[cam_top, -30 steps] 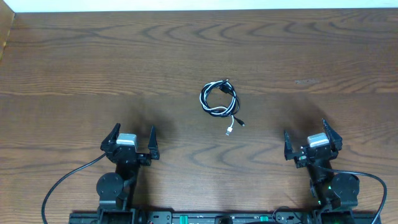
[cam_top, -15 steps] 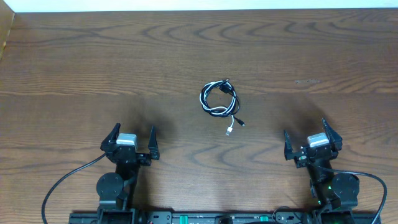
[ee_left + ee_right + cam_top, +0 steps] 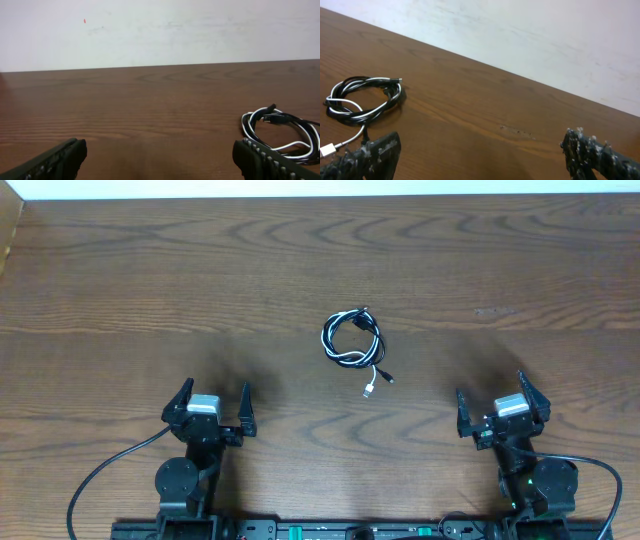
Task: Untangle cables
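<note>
The black cable (image 3: pixel 372 335) and the white cable (image 3: pixel 334 347) lie coiled together in one small loop at the middle of the table, with two plug ends (image 3: pixel 375 383) trailing toward the front. The coil shows at the right edge of the left wrist view (image 3: pixel 280 135) and at the left of the right wrist view (image 3: pixel 365 97). My left gripper (image 3: pixel 212 405) is open and empty at the front left, well short of the coil. My right gripper (image 3: pixel 502 405) is open and empty at the front right.
The wooden table (image 3: pixel 150 280) runs back to a white wall (image 3: pixel 160 30). Thick black robot wires (image 3: pixel 100 475) loop near the arm bases at the front edge. A small scuff (image 3: pixel 492 311) marks the wood to the right of the coil.
</note>
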